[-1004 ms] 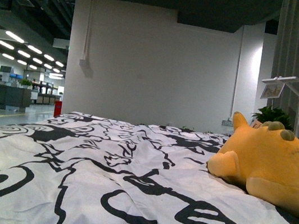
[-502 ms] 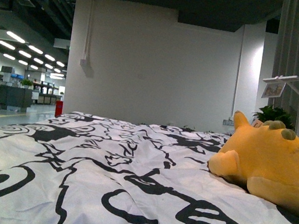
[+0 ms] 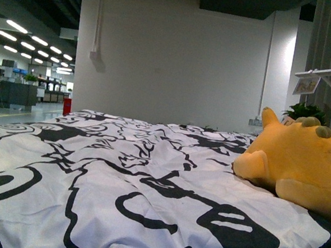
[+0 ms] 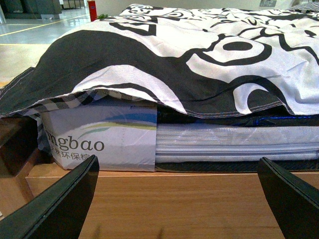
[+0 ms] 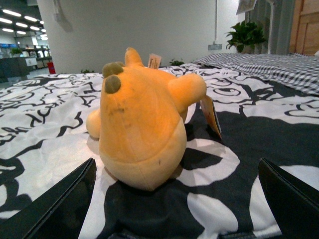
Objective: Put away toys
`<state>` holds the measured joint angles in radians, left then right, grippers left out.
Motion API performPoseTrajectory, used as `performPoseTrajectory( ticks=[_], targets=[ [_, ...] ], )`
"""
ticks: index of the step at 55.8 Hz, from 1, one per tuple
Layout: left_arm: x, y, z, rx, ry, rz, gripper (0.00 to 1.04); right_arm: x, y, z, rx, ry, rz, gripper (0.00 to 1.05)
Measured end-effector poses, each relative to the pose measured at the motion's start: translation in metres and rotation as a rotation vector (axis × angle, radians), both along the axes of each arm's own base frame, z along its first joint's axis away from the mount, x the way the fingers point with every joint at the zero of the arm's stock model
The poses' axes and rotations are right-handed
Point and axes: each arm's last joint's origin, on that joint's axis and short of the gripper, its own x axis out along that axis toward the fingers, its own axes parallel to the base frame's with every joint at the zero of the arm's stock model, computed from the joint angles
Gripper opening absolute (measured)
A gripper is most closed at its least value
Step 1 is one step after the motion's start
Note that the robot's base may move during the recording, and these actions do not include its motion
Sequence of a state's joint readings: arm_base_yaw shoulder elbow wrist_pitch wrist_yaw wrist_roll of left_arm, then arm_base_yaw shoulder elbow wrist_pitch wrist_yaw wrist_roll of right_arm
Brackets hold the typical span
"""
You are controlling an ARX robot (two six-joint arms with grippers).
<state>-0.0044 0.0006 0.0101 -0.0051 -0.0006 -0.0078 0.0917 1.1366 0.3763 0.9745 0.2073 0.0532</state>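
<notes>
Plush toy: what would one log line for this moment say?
plush toy lying on blanket | right hand open, facing toy | left hand open, facing blanket edge

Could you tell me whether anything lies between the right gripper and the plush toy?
Nothing visible does. The right gripper is open and faces the plush toy, with only the patterned bedcover lying between them.

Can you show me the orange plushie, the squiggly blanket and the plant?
orange plushie (image 3: 313, 166), front view, on its rounded body.
squiggly blanket (image 3: 114, 166), front view, on its spread-out middle.
plant (image 5: 244, 34), right wrist view, on its green leaves.
</notes>
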Motion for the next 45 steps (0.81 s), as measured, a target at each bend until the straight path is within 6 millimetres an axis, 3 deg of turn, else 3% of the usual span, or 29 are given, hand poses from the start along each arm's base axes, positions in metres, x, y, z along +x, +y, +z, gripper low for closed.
performPoseTrajectory(
  ticks=[15,27,45],
  targets=[
    [0.0,0.0,0.0,0.0,0.0,0.0,0.98,0.038,0.007,0.018,-0.045,-0.05,0.001,0.98],
    [0.0,0.0,0.0,0.0,0.0,0.0,0.98,0.056,0.032,0.037,-0.076,-0.117,0.036,0.98],
    [0.0,0.0,0.0,0.0,0.0,0.0,0.98,0.086,0.057,0.045,-0.133,-0.141,0.045,0.98]
  ],
)
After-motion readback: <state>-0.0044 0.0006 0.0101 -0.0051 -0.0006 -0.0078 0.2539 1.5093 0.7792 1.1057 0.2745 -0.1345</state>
